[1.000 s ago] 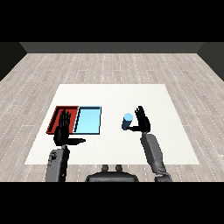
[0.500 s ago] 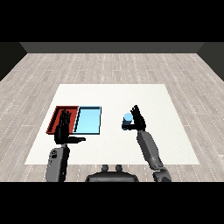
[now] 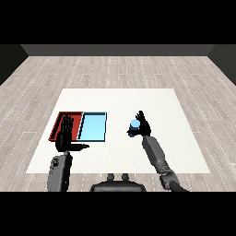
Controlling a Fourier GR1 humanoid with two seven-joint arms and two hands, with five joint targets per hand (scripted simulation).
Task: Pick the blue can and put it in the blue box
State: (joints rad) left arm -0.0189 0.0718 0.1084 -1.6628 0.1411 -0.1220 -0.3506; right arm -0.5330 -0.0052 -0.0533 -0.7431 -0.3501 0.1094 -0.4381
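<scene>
head view: right hand (image 3: pixel 142 125) is at the can (image 3: pixel 134 124), mid-surface (image 3: pixel 161 106), well right of the blue tray (image 3: pixel 93 126). fingers look extended on the can's right side, thumb low on its left side. i read that as a grasp not yet closed; the can is still on the surface.

left hand (image 3: pixel 65 138) is idle, fingers straight and up, thumb out to the right. it sits over the near edge of the red tray (image 3: pixel 60 120), just left of the blue one.

step in hand, my call: secure the can, then carry it left.

how i'd run it:
- confirm the wrap is complete before lifting; the can is partly hidden by the thumb, so i'd go slow.
- lift straight up, keep the can upright.
- travel left, high enough to clear the blue tray's right rim.
- stop over the tray's middle. red tray touches it on the left, so overshoot lands the can in the wrong one.
- lower until the can stands on the tray floor, then open the fingers.
- keep the left hand where it is or pull it back; it's near the drop zone.

labels: none readable. can shows plain blue, trays plain.
</scene>
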